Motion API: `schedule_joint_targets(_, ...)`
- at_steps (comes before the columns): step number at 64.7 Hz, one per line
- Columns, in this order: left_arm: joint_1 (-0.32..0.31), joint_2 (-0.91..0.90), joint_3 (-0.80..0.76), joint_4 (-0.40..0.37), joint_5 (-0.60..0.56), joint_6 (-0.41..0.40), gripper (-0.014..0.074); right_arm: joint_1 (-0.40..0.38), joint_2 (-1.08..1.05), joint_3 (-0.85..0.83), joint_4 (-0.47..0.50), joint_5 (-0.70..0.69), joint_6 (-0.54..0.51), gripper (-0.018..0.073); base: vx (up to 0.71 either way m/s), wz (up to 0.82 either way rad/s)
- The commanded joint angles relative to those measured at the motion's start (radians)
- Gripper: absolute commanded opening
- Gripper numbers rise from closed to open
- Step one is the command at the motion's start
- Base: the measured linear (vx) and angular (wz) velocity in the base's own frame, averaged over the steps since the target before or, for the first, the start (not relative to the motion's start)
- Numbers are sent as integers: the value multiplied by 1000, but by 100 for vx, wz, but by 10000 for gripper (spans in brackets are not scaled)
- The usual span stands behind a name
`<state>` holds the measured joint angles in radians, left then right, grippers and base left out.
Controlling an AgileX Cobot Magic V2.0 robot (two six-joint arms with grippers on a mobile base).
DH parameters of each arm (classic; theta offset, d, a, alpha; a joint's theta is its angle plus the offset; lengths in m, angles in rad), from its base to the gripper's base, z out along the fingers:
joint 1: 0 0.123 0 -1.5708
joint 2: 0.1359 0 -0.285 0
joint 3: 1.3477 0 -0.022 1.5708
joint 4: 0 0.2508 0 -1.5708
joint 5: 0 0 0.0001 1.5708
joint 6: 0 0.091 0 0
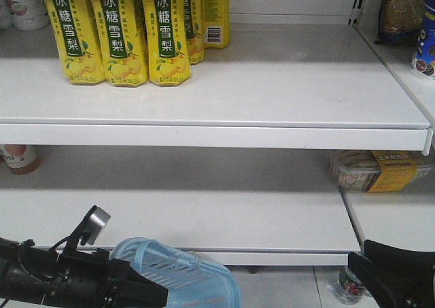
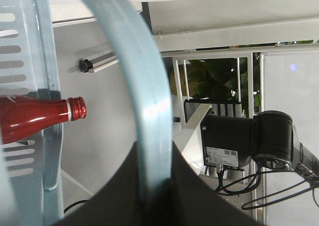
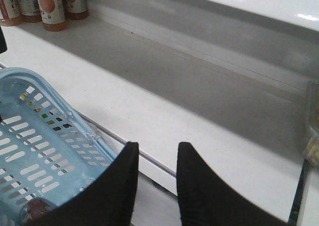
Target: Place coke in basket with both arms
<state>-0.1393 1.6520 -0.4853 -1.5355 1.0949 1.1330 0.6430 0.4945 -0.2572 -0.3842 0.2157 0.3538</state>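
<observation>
Near the bottom left of the front view, the left gripper [image 1: 146, 291] is holding the light blue basket [image 1: 204, 281] up in front of the lower shelf [image 1: 204, 213], and the left wrist view is showing why: one thin loop handle [image 2: 144, 106] is arcing down the frame and disappearing between the dark jaws at the bottom, so they are clamping on it. The coke [image 2: 35, 117] is lying at the left edge of that same view, its red body and ribbed cap seen against the slotted basket wall; it looks to be resting inside the basket, though this view alone is not settling that. A reddish round object [image 3: 35, 208] is showing through the slots at the lower left of the right wrist view, probably the same drink. The right gripper [image 3: 157, 178] is sitting at the bottom of its own view with the jaws narrowly parted and nothing between them, well to the right of the basket rim and over the shelf edge. Judging by this, the placing seems done and the task is in its closing step. The next move is likely calling for the empty arm to stay clear of the rim while the left arm is keeping the basket level, so that the drink is not rolling out
</observation>
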Motion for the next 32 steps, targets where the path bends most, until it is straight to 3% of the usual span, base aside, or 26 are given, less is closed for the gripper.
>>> schedule_joint_targets(1,-2,-38,-18,-80,138,2,-6,-3,4,-28,-20,-75,-3,190,0,0)
schedule_joint_targets(32,-2,-38,-18,-80,138,2,-6,-3,4,-28,-22,-61,-3,190,0,0)
